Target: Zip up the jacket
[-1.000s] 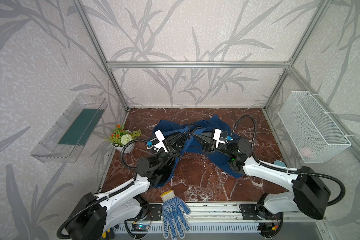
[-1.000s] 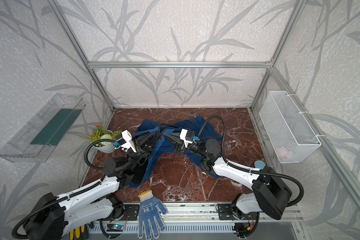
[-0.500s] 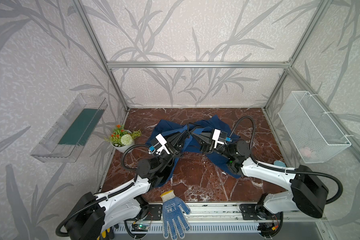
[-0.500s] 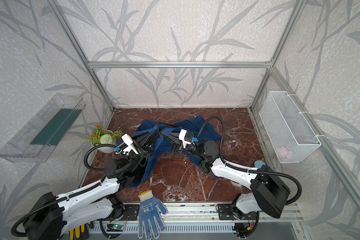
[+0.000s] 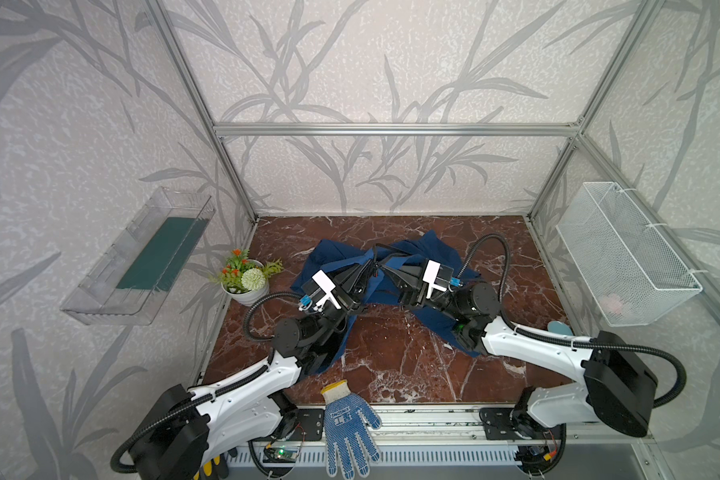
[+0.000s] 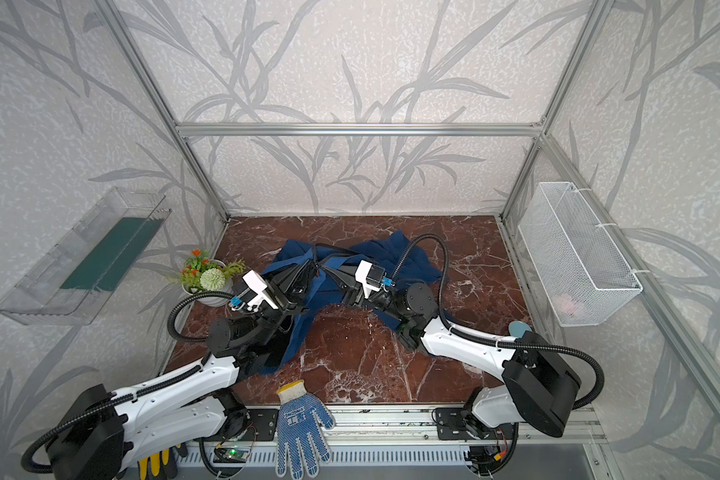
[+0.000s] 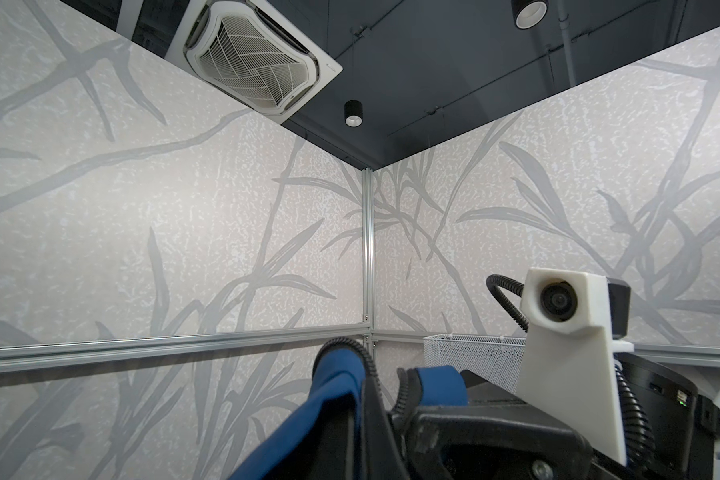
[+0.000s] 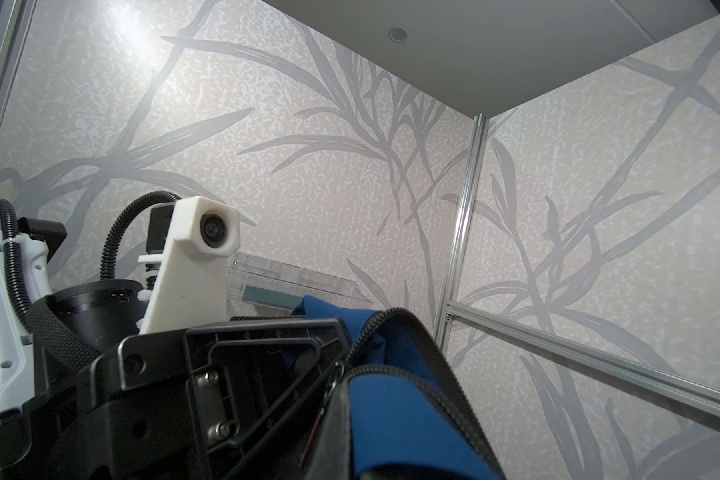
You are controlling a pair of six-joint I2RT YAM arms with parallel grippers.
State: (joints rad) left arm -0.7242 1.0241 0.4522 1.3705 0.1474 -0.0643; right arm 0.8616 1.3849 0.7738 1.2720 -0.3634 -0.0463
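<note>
In both top views the jacket (image 5: 435, 249) (image 6: 404, 251) lies crumpled in the middle of the marble tabletop (image 5: 395, 353), towards the back wall, and its centre is pulled up into a small peak. The left gripper (image 5: 366, 268) (image 6: 308, 272) and the right gripper (image 5: 387, 268) (image 6: 329, 272) meet at that peak, tip nearly to tip. Each has its jaws pressed together on a dark-edged fold of the navy cloth. One flap hangs down under the left arm, another spreads under the right arm. A potted plant (image 5: 246, 280) stands near the left edge of the tabletop, apart from the cloth. A blue-dotted white glove (image 5: 348, 428) lies over the front rail. A wire basket (image 5: 624, 253) hangs on the right wall and a clear tray (image 5: 142, 257) on the left wall. The left wrist view looks up towards the walls and the ceiling. Low in this view a fold of the jacket (image 7: 333, 399) rises beside a black finger, with dark zipper tape curving over it. The right arm's camera mount is close behind. In the right wrist view the blue cloth (image 8: 391, 415) bulges up just beside the left gripper's black body. A line of zipper (image 8: 393, 312) teeth arches over the cloth. The fingertips themselves are hidden by the fabric.
</note>
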